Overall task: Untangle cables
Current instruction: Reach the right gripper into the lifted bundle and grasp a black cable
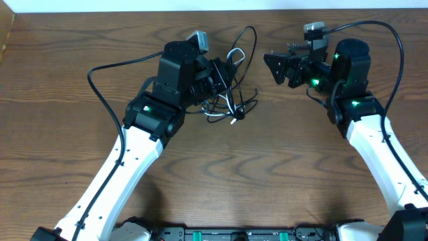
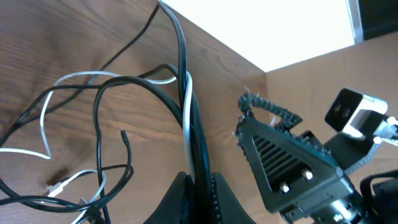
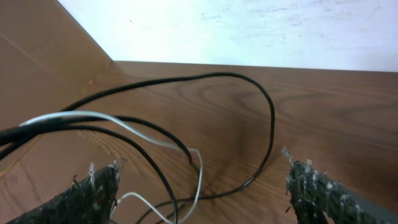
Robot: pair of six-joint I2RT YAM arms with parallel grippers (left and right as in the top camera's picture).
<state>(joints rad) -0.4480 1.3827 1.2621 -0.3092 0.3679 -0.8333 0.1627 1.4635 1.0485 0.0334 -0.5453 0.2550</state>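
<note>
A tangle of thin black cables and one white cable [image 1: 231, 100] hangs above the table's upper middle, with a black loop reaching toward the far edge. My left gripper [image 1: 224, 75] is shut on a bundle of black and white cables [image 2: 186, 106], pinched between its fingers [image 2: 200, 193]. My right gripper [image 1: 277, 67] is open and empty, to the right of the tangle and apart from it. In the right wrist view its fingers [image 3: 202, 186] stand wide apart, with the cables' loops [image 3: 186, 149] hanging in the air ahead of them.
The wooden table [image 1: 267, 167] has a plain white surface along the back [image 3: 50, 56]. Thicker black robot cords [image 1: 100, 73] arc beside each arm. The right gripper also shows in the left wrist view [image 2: 292, 162].
</note>
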